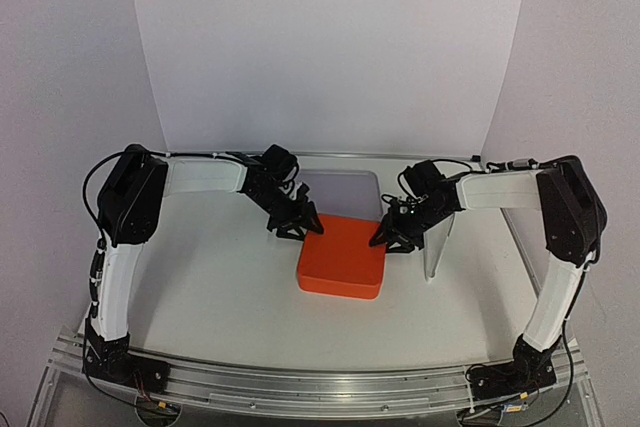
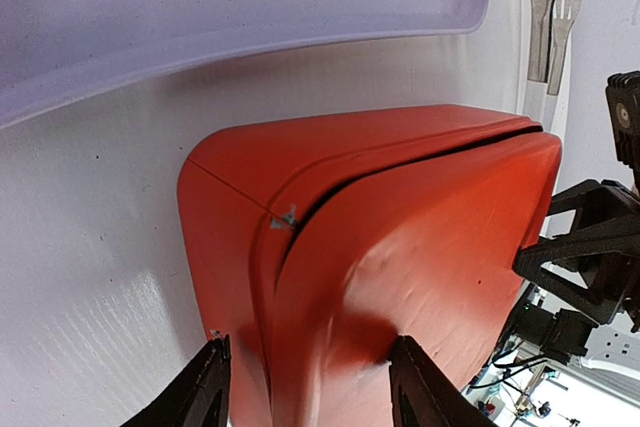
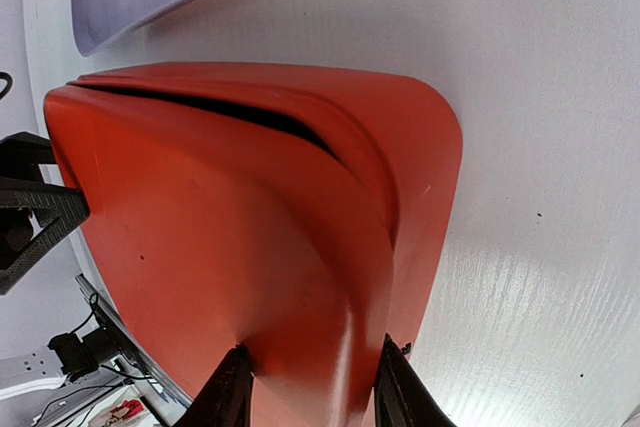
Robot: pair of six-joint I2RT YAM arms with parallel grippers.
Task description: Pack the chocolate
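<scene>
Left claw (image 2: 312, 347) sat half-wide astride the far left corner of the orange box (image 1: 342, 265), right claw (image 3: 312, 347) narrower astride its far right corner, mid-worktop. Gripped or not, I couldn't tell. Chocolate was nowhere in sight, presumably under the lid between my claws.

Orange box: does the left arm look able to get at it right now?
Probably yes. The left tool straddles a corner of the orange box, one finger each side, nothing between. The right tool sits at the opposite side, out of its way.
</scene>
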